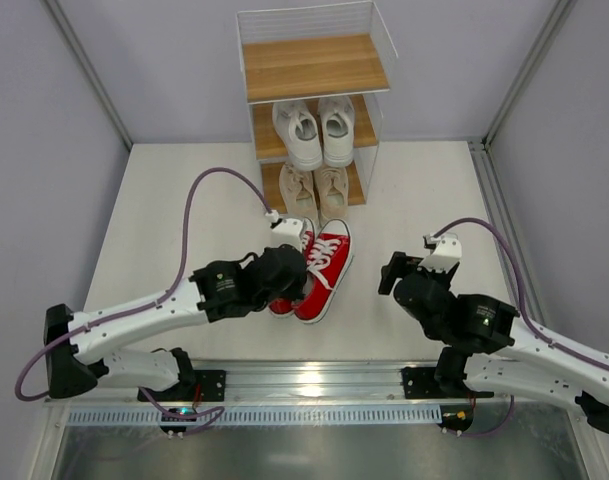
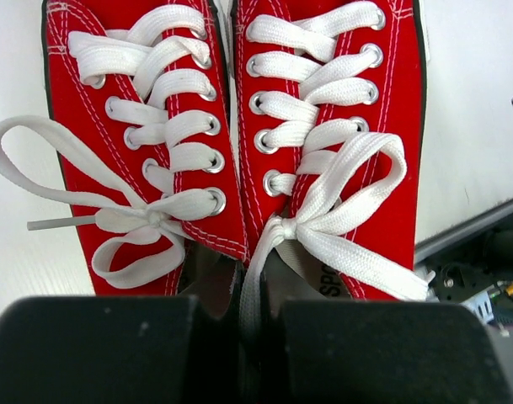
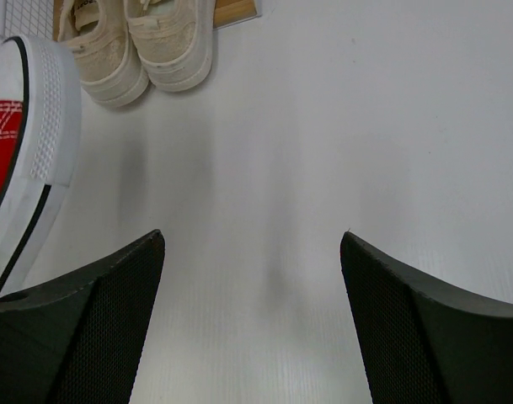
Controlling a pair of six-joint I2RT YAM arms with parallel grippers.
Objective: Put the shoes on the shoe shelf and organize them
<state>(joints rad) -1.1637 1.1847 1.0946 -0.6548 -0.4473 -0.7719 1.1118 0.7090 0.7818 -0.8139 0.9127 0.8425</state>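
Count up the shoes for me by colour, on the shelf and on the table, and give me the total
red sneakers: 2
beige sneakers: 2
white sneakers: 2
Total: 6 shoes

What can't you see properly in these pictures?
Top view: the left arm covers part of the red shoes.
Left wrist view: the top edge cuts off their toes; the left pincer hides their heels.
Right wrist view: the top edge cuts off the beige shoes.
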